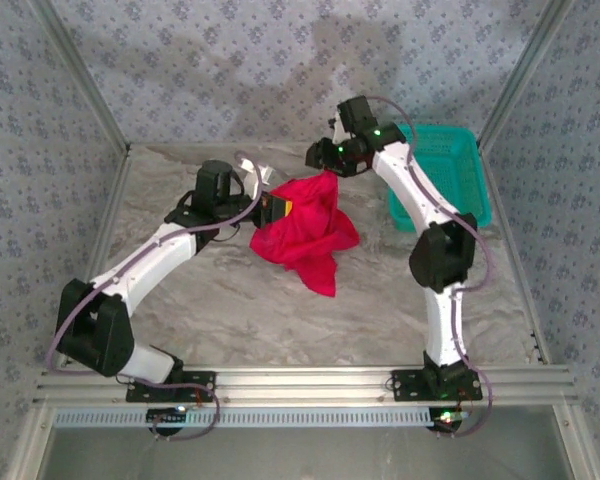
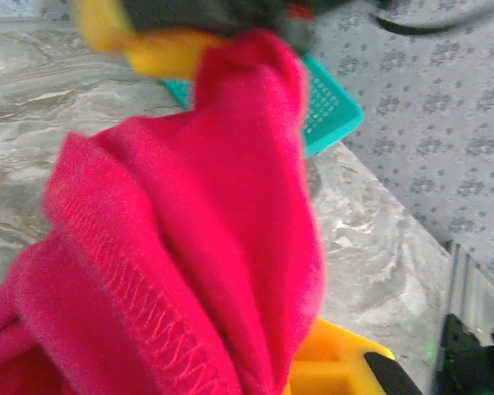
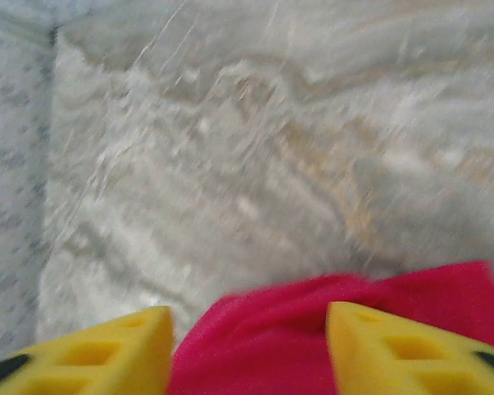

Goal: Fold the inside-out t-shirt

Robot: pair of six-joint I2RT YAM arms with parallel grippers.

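Observation:
The red t-shirt (image 1: 308,232) hangs bunched above the marble table between both arms, its lower end drooping toward the table. My left gripper (image 1: 278,209) is shut on its left side; in the left wrist view the cloth (image 2: 189,247) covers the jaws, with its stitched seam showing and one yellow finger (image 2: 342,362) poking out beneath. My right gripper (image 1: 327,160) is at the shirt's top end. Its yellow fingers (image 3: 107,350) stand apart around the right gripper's gap (image 3: 249,341), where red cloth (image 3: 428,284) lies loose between them.
A teal mesh basket (image 1: 450,170) stands at the back right, its corner (image 2: 329,107) just behind the shirt. Patterned walls close the table (image 1: 230,310) on three sides.

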